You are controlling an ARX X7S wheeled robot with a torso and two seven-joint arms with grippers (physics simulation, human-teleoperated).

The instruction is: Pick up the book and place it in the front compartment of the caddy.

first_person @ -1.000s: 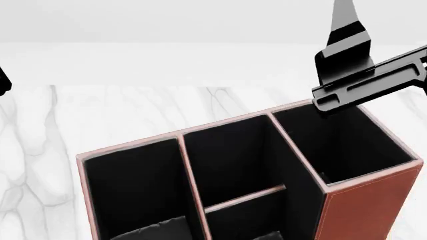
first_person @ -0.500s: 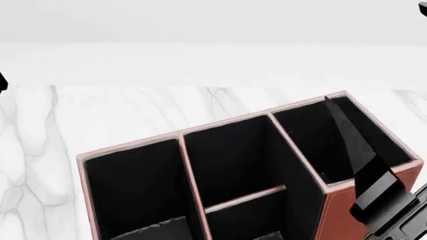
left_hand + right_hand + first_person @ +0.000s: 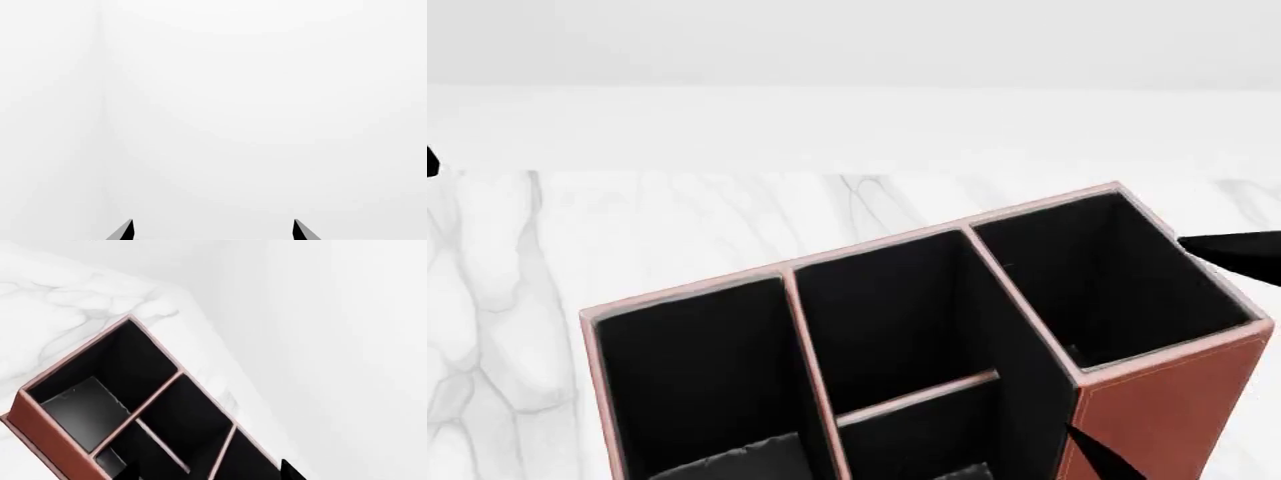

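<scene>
The reddish-brown caddy (image 3: 1158,352) stands on the marble table, seen from above in the head view and the right wrist view (image 3: 47,432). Its front compartment (image 3: 914,440) is the nearer black cell of the pair split by the low thin bar (image 3: 916,396). My right gripper (image 3: 1124,335) is open and empty. Only its two black fingertips (image 3: 1228,245) show, straddling the tall cell's right side. In its own view the right gripper (image 3: 210,471) looks down over the cells. My left gripper (image 3: 213,225) is open, empty and faces a blank white wall. The book is out of view.
The white marble table (image 3: 694,220) runs back to a plain white wall. A black sliver of my left arm (image 3: 430,160) shows at the left edge. The table's far edge (image 3: 200,320) runs close behind the caddy.
My right gripper has swung down from above the tall cell's far corner to the caddy's right side. It has mostly left the head view. The caddy has not moved.
</scene>
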